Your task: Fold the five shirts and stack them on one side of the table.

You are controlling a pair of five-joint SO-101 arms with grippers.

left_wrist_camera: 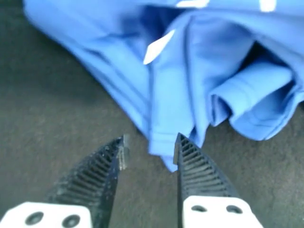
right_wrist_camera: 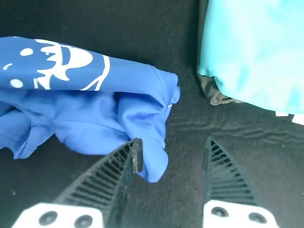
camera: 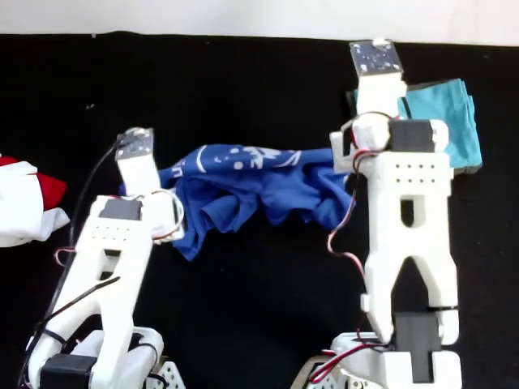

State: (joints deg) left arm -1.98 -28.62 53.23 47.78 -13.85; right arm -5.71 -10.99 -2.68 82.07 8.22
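blue shirt (camera: 251, 190) is bunched and unfolded mid-table, stretched between the two arms. left gripper (left_wrist_camera: 149, 145) is spread, tips either side of the hem corner at the shirt's left end, not clamped on it. right gripper (right_wrist_camera: 173, 149) is spread too, one finger (right_wrist_camera: 126, 161) over the shirt's right end. teal shirt (camera: 442, 121) sits folded near the far right corner, with dark fabric (right_wrist_camera: 213, 95) showing under it. white-red shirt (camera: 24, 203) is crumpled at the left edge of the table (camera: 243, 308).
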